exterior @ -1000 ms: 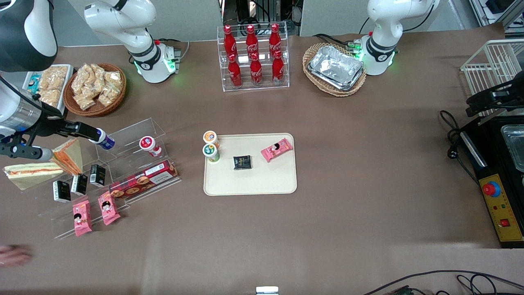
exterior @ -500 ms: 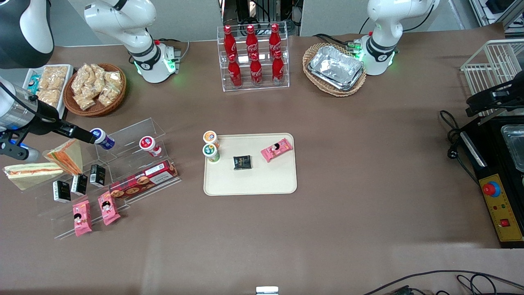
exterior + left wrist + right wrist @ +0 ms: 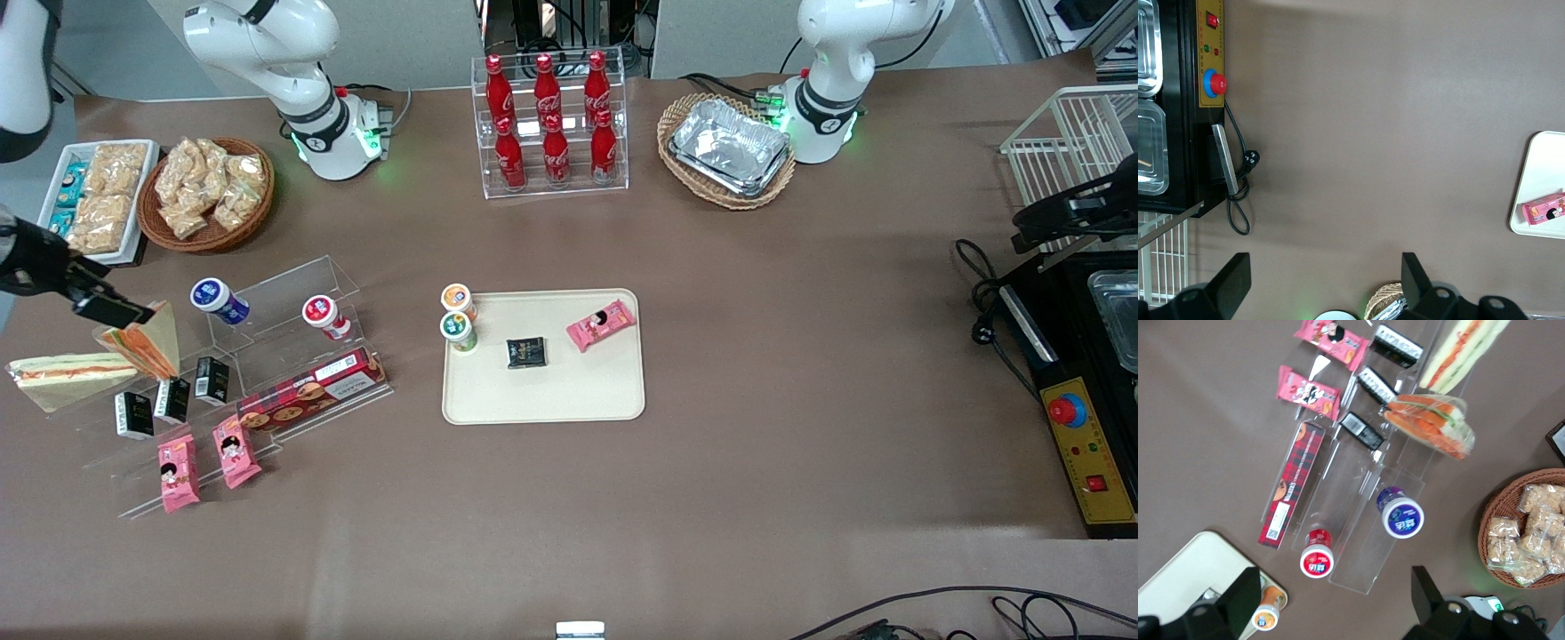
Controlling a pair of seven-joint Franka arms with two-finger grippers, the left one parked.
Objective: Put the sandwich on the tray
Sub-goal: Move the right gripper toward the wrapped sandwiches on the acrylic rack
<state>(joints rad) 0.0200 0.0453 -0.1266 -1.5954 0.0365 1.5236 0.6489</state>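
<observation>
Currently:

1. The worktop [image 3: 782, 356] carries one tray [image 3: 542, 396] at its middle. The tray holds one black packet [image 3: 525, 352] and one pink packet [image 3: 602, 324]. Two lidded cups [image 3: 458, 329] stand at its rim.
2. The working arm's hand [image 3: 114, 309] is drawn back toward its own end of the worktop. A second ago it reached over the clear display rack [image 3: 267, 347]; now it hangs above the layered sandwich [image 3: 147, 342]. In the wrist view its fingers are spread, with nothing between them.
3. The sandwich [image 3: 67, 373] lies unmoved on the rack, beside the layered one and well apart from the tray. Judgement: no grasp is made, and the task is at its start.
4. Count, rack: two sandwiches, one biscuit box [image 3: 311, 389], two cups, three black cartons [image 3: 172, 400], two pink packets [image 3: 200, 458].
5. Count, elsewhere: six cola bottles [image 3: 548, 120].
</observation>
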